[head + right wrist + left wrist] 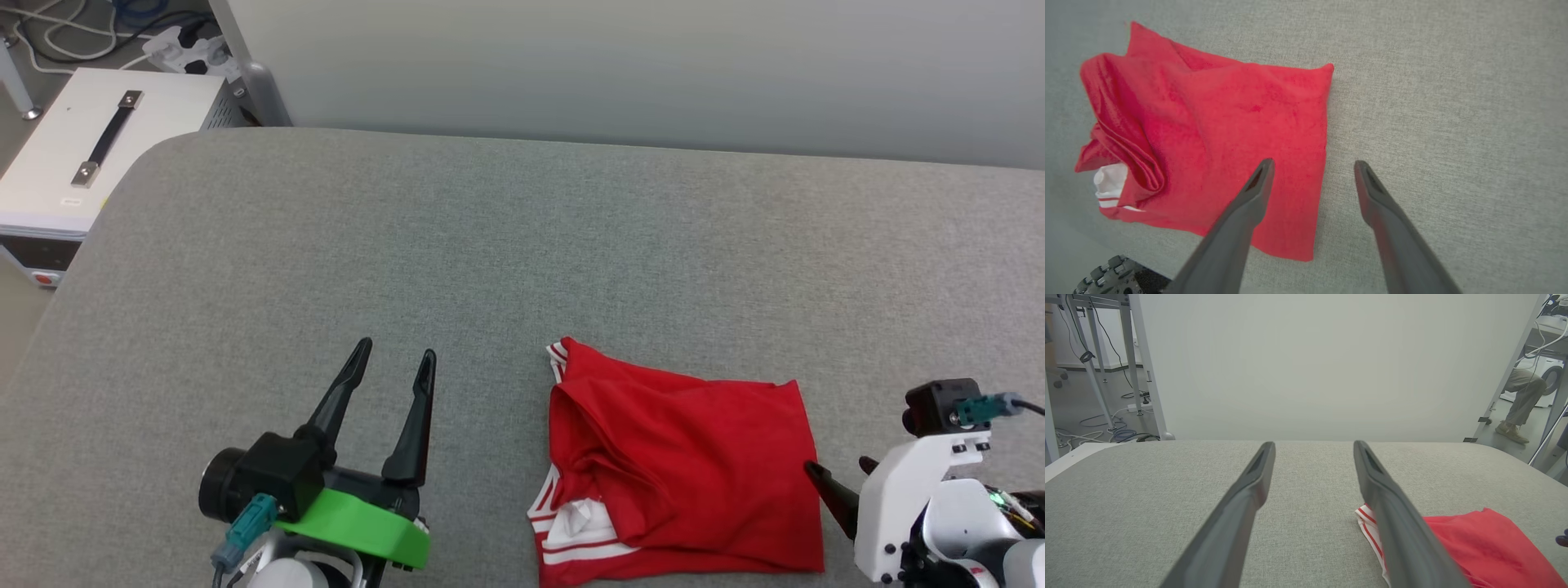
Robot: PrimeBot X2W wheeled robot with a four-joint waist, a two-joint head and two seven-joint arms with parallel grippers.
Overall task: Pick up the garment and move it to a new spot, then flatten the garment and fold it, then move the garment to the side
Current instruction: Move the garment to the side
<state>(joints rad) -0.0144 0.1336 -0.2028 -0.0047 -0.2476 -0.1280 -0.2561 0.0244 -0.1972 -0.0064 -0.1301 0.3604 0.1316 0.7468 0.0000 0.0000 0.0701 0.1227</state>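
Red garment (686,465) lay folded at five o'clock, left tool (396,353) spread at seven o'clock, right tool (1312,163) spread astride its edge.

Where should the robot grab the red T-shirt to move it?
Probably the T-shirt by its straight right edge, coming from the robot's right. The open right gripper straddles that edge, where the fabric lies flat; the left side is bunched around the white sleeve.

The folded red thin-fabric T-shirt (686,465) lies on the grey cloth-covered table (490,245), left gripper (397,349) apart on its left, right gripper (836,465) over its right edge
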